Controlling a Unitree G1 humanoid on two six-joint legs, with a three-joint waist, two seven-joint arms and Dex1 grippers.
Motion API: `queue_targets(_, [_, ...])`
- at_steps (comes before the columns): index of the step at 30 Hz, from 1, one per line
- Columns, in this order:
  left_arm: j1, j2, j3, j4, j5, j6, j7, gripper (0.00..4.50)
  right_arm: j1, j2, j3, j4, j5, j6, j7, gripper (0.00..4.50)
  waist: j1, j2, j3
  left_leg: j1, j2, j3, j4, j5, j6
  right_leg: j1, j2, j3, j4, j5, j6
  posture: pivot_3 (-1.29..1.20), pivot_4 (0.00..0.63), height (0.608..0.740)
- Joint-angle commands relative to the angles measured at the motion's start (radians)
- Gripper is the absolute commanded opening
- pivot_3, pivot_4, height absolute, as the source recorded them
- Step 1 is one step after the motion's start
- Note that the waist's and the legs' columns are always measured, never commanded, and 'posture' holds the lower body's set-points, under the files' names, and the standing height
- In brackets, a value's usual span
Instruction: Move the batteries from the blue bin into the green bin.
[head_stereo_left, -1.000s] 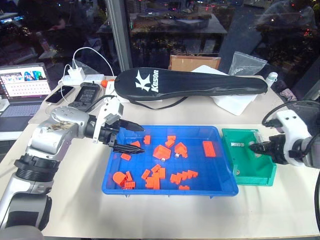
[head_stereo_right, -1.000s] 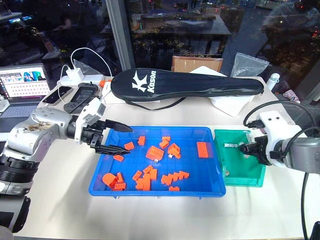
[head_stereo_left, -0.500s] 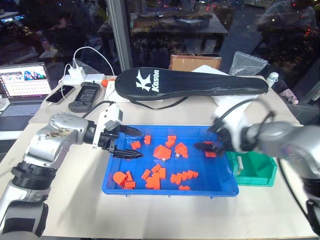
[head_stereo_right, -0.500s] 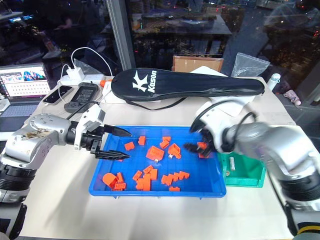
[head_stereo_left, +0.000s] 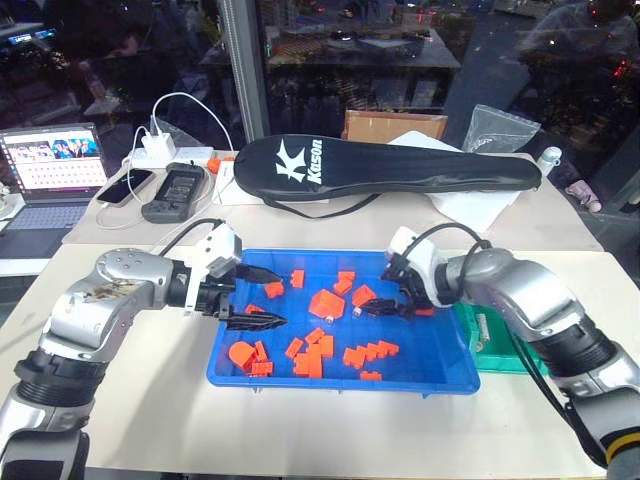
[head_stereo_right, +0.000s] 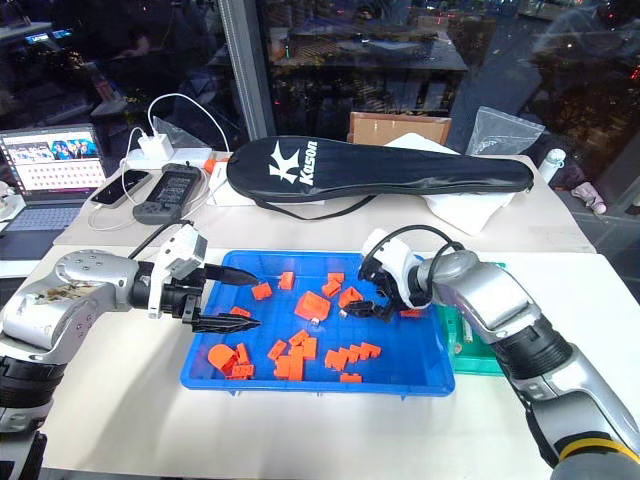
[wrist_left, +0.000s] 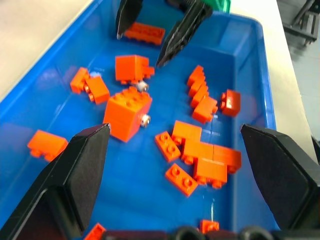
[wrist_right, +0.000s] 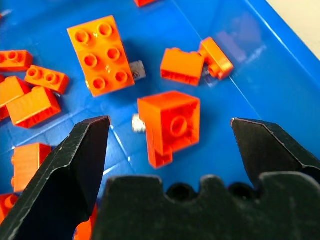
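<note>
Right gripper (head_stereo_left: 385, 302) poised low over blue bin (head_stereo_left: 440, 378), jaws spread wide and empty, straddling an orange brick (wrist_right: 170, 125) with a small silvery battery (wrist_right: 137, 123) lying against its side at about 9 o'clock. Second battery (wrist_right: 137, 70) tucked against large brick (wrist_right: 102, 55). Wide stance judged as preparation for a pinch on the orange brick, to move it off the half-hidden battery; brick contact likely to hinder a clean grasp of the battery.

Left gripper (head_stereo_left: 262, 296) held inside the bin's 9 o'clock end, fingers apart, nothing held; judged as standing by clear of the working arm.

Green bin (head_stereo_left: 500, 345) set on counter (head_stereo_left: 150, 400) touching the blue bin's 3 o'clock rim, short transfer path. One pale cylinder, probably a battery, visible inside it (head_stereo_left: 484, 327). Task judged partly done.
</note>
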Motion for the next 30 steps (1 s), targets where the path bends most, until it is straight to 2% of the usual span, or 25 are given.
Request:
queue_targets(1, [-0.007, -0.005, 0.031, -0.032, -0.015, -0.008, 0.023, 4.5, -0.032, 0.031, 0.001, 0.043, -0.04, -0.033, 0.052, 4.46, 0.001, 0.0, 0.0, 0.0, 0.0, 0.0, 0.0, 0.0, 0.0, 0.0, 0.0, 0.0, 0.0, 0.0, 0.0, 0.0, 0.15, 0.74])
queue_targets(2, [-0.006, -0.009, 0.032, -0.033, -0.017, -0.01, 0.031, 4.5, -0.034, 0.043, 0.001, 0.058, -0.049, -0.034, 0.06, 4.46, 0.001, 0.0, 0.0, 0.0, 0.0, 0.0, 0.0, 0.0, 0.0, 0.0, 0.0, 0.0, 0.0, 0.0, 0.0, 0.0, 0.15, 0.74])
queue_targets(3, [-0.007, -0.013, 0.031, -0.034, -0.018, -0.01, 0.038, 4.5, -0.035, 0.05, 0.003, 0.071, -0.058, -0.038, 0.068, 3.96, 0.001, 0.0, 0.0, 0.0, 0.0, 0.0, 0.0, 0.0, 0.0, 0.0, 0.0, 0.0, 0.0, 0.0, 0.0, 0.0, 0.15, 0.74])
queue_targets(4, [-0.002, -0.017, 0.03, -0.039, -0.018, -0.013, 0.043, 4.5, -0.034, 0.057, 0.013, 0.084, -0.07, -0.039, 0.08, 3.76, 0.002, 0.0, 0.0, 0.0, 0.0, 0.0, 0.0, 0.0, 0.0, 0.0, 0.0, 0.0, 0.0, 0.0, 0.0, 0.0, 0.15, 0.74])
queue_targets(10, [0.017, -0.019, 0.032, -0.05, -0.021, -0.014, 0.053, 4.5, -0.033, 0.07, 0.006, 0.096, -0.11, -0.045, 0.122, 1.65, 0.001, 0.0, 0.0, 0.0, 0.0, 0.0, 0.0, 0.0, 0.0, 0.0, 0.0, 0.0, 0.001, 0.0, 0.0, 0.0, 0.15, 0.74])
queue_targets(11, [0.016, -0.019, 0.031, -0.049, -0.021, -0.015, 0.053, 4.5, -0.038, 0.059, -0.006, 0.081, -0.11, -0.047, 0.132, 1.45, 0.001, 0.0, 0.0, 0.001, 0.0, 0.0, 0.0, 0.0, 0.0, 0.001, 0.0, 0.0, 0.001, 0.0, 0.0, 0.0, 0.15, 0.74])
queue_targets(15, [0.01, -0.019, 0.025, -0.045, -0.021, -0.014, 0.054, 4.5, -0.05, -0.013, -0.045, -0.003, -0.094, -0.04, 0.206, 1.45, 0.003, 0.0, 0.0, 0.0, 0.0, 0.0, 0.0, 0.0, 0.0, 0.0, 0.0, 0.0, 0.001, 0.0, 0.0, 0.0, 0.15, 0.74])
queue_targets(18, [0.004, -0.019, 0.013, -0.032, -0.012, -0.021, 0.048, 4.5, -0.048, -0.096, -0.032, -0.015, -0.137, -0.064, 0.25, 1.45, 0.004, 0.0, 0.0, 0.0, 0.0, 0.0, 0.0, 0.0, 0.0, 0.001, 0.0, 0.0, 0.001, 0.0, 0.0, 0.0, 0.15, 0.74])
queue_targets(25, [-0.028, -0.033, -0.013, -0.01, 0.002, -0.03, 0.032, 4.5, -0.044, -0.113, -0.04, 0.124, -0.268, -0.11, 0.158, 1.45, 0.0, 0.0, 0.0, 0.001, 0.0, 0.0, 0.0, 0.0, 0.0, 0.001, 0.0, 0.0, 0.0, 0.0, 0.0, 0.0, 0.15, 0.74])
queue_targets(27, [-0.034, -0.034, -0.017, -0.008, 0.004, -0.029, 0.027, 4.5, -0.044, -0.11, -0.042, 0.133, -0.292, -0.109, 0.14, 2.47, -0.001, 0.0, 0.0, 0.001, 0.0, 0.0, 0.0, 0.0, 0.0, 0.0, 0.0, 0.0, 0.001, 0.0, 0.0, 0.0, 0.15, 0.74])
queue_targets(28, [-0.035, -0.033, -0.018, -0.008, 0.004, -0.029, 0.026, 4.5, -0.047, -0.103, -0.054, 0.129, -0.29, -0.092, 0.134, 2.66, -0.002, 0.0, 0.0, 0.001, 0.0, 0.0, 0.0, 0.0, 0.0, 0.001, 0.0, 0.0, 0.001, 0.0, 0.0, 0.0, 0.15, 0.74])
queue_targets(29, [-0.036, -0.033, -0.018, -0.006, 0.005, -0.029, 0.024, 4.5, -0.05, -0.103, -0.057, 0.124, -0.295, -0.086, 0.132, 3.11, -0.002, 0.0, 0.0, 0.001, 0.0, 0.0, 0.0, 0.0, 0.0, 0.0, 0.0, 0.0, 0.001, 0.0, 0.0, 0.0, 0.15, 0.74])
queue_targets(30, [-0.038, -0.031, -0.02, -0.004, 0.006, -0.03, 0.022, 4.5, -0.053, -0.105, -0.058, 0.115, -0.302, -0.082, 0.131, 3.37, -0.002, 0.0, 0.0, 0.001, 0.0, 0.0, 0.0, 0.0, 0.0, 0.0, 0.0, 0.0, 0.001, 0.0, 0.0, 0.0, 0.15, 0.74])
